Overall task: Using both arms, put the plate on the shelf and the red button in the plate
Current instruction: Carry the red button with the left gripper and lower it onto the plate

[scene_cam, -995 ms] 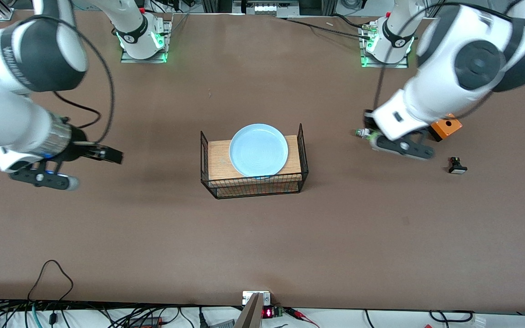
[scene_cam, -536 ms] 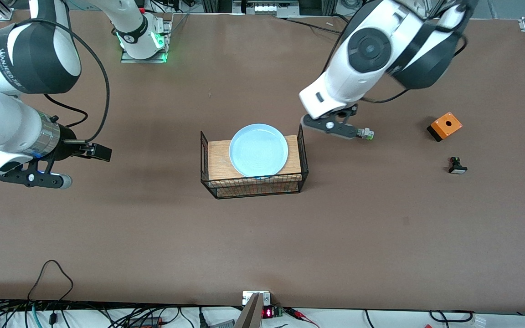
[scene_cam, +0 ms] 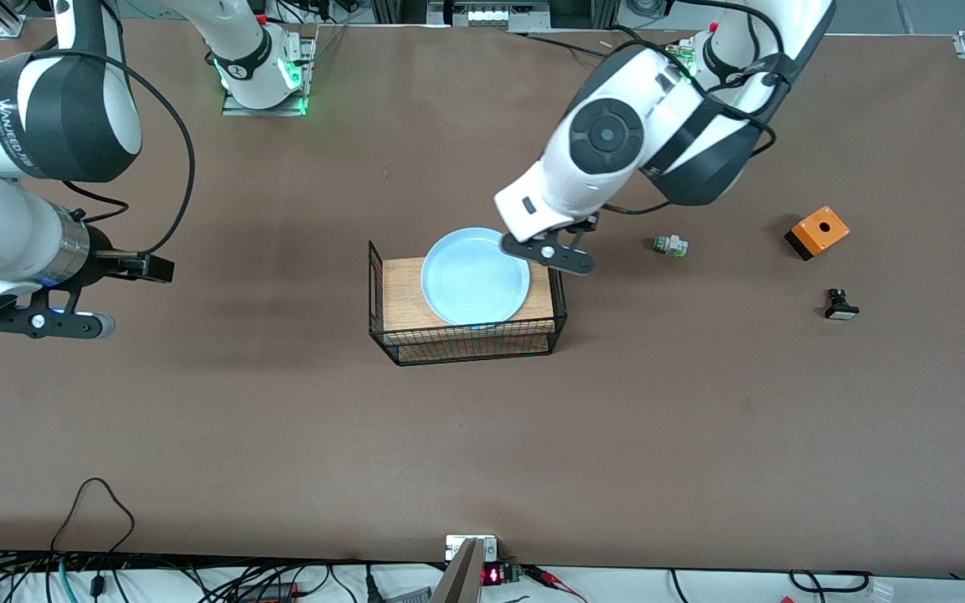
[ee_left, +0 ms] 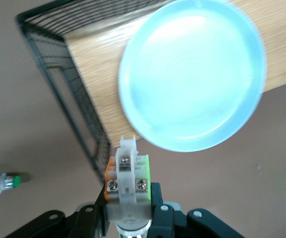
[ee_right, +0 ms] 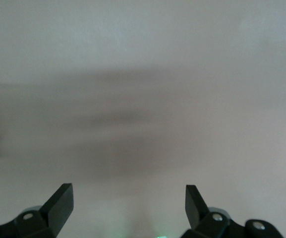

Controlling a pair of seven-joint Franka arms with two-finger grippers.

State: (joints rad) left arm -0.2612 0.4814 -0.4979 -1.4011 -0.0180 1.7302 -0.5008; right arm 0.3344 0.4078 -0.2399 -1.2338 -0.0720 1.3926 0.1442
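Note:
The light blue plate (scene_cam: 475, 275) lies on a wooden board in the wire basket (scene_cam: 466, 347); it also shows in the left wrist view (ee_left: 192, 74). My left gripper (scene_cam: 548, 254) hangs over the basket's rim at the left arm's end, beside the plate. It (ee_left: 129, 201) is shut on a small white switch body with orange and green bits (ee_left: 128, 171); its cap end is hidden between the fingers. My right gripper (scene_cam: 143, 268) is open and empty (ee_right: 128, 201) over bare table toward the right arm's end.
A white switch with a green tip (scene_cam: 668, 245) lies on the table between the basket and an orange box (scene_cam: 817, 231); it shows in the left wrist view (ee_left: 1, 183). A black switch (scene_cam: 839, 305) lies nearer the camera than the box.
My left arm has swung from the orange box's area to the basket with the switch held. My right arm has drawn back a little toward its end of the table.

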